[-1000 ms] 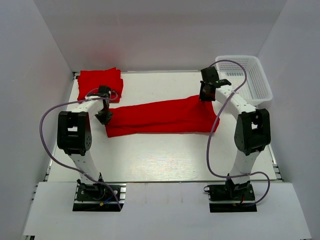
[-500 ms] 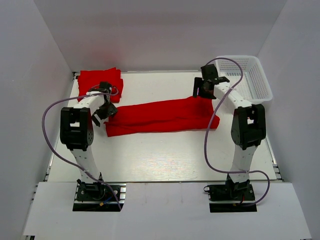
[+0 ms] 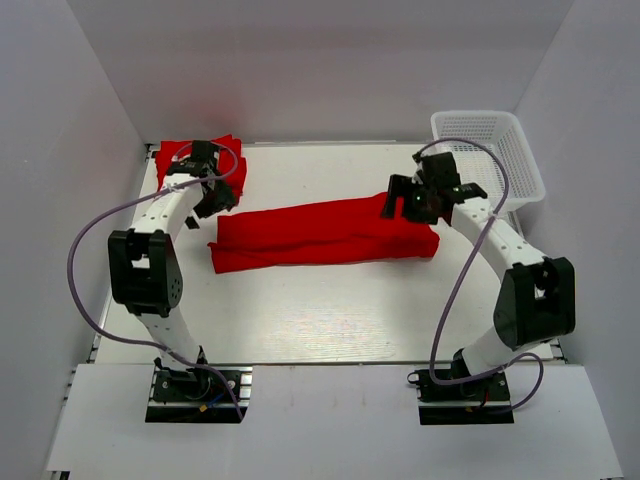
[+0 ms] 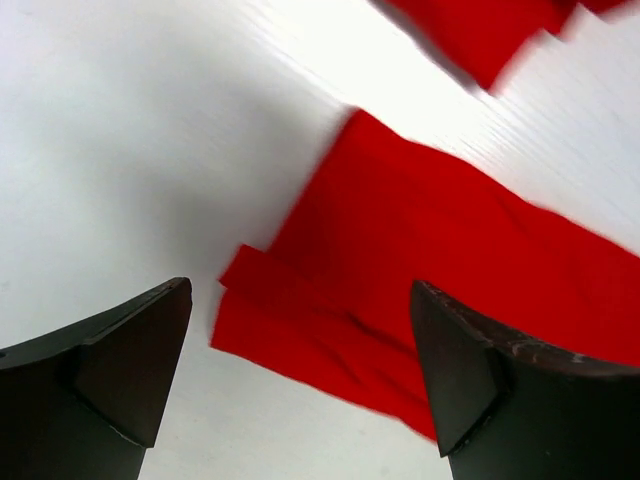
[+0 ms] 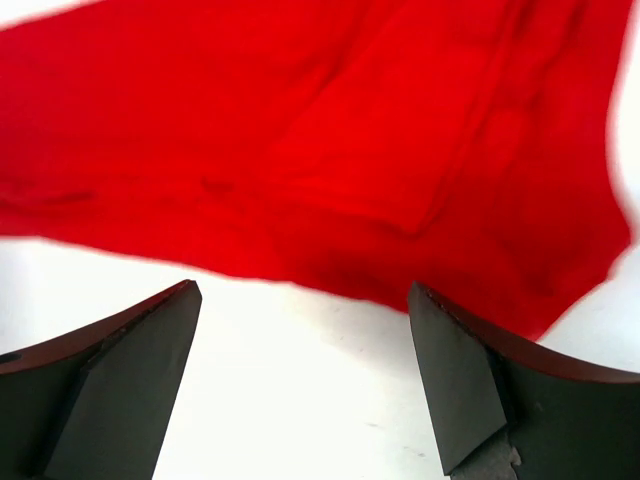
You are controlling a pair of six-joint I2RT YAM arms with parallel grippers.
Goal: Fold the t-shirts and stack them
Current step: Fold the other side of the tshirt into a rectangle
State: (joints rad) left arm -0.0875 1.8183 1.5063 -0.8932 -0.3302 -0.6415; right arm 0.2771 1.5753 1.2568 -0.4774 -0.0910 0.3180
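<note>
Shirt (image 3: 325, 235): red, folded into long strip, centre of surface (image 3: 320, 320). Stack (image 3: 190, 158), folded: upper left. Left jaws, right jaws: open, empty, over strip ends. Step, likely: lengthwise fold done; next calls for gripping one end, folding across, then stacking.

Left wrist view: long t-shirt (image 4: 430, 260) motion-blurred, cut off at the right edge; folded stack (image 4: 490, 30) clipped at the top. Top view: left gripper (image 3: 212, 200) hides the stack's near edge.
</note>
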